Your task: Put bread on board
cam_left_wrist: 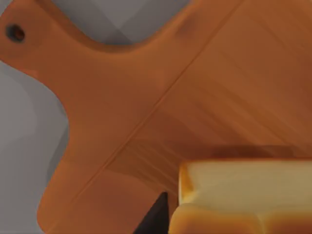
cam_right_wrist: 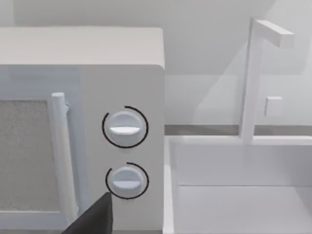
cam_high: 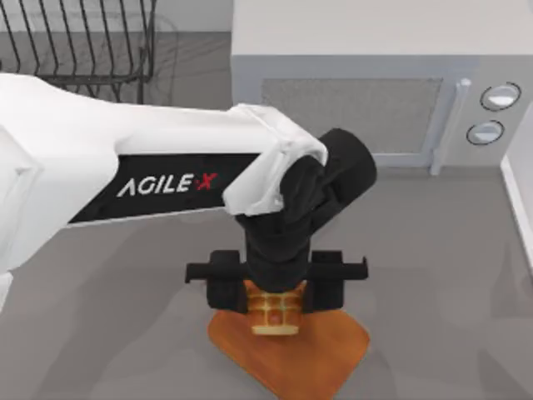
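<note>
You are looking down at a grey table [cam_high: 433,275] with a white microwave [cam_high: 375,92] at the back, a sink [cam_right_wrist: 234,195] off to its right and a black wire dish rack [cam_high: 79,42] at the back left. Your left arm [cam_high: 125,167] is reaching in from the left, across the middle of the table, and is hanging its wrist straight down over the board [cam_high: 325,358], which is lying near the front edge, just right of centre.

The left gripper [cam_high: 275,312] is sitting low over the board's rear corner with the bread [cam_high: 275,315] between its fingers. The jaws are clamping the bread from either side; in the left wrist view the bread [cam_left_wrist: 243,195] is riding right above the wood grain of the board [cam_left_wrist: 146,97], with a shadow under it, so you cannot tell whether it is touching yet.

Your right arm is idling off to the right, its camera facing the microwave's knobs [cam_right_wrist: 125,127]; a dark finger tip [cam_right_wrist: 95,219] is showing, but you cannot tell how those jaws are set.

By my reading, you are carrying out the placing step. The next move is calling for a short, gentle descent, then spreading the fingers and lifting straight up.
</note>
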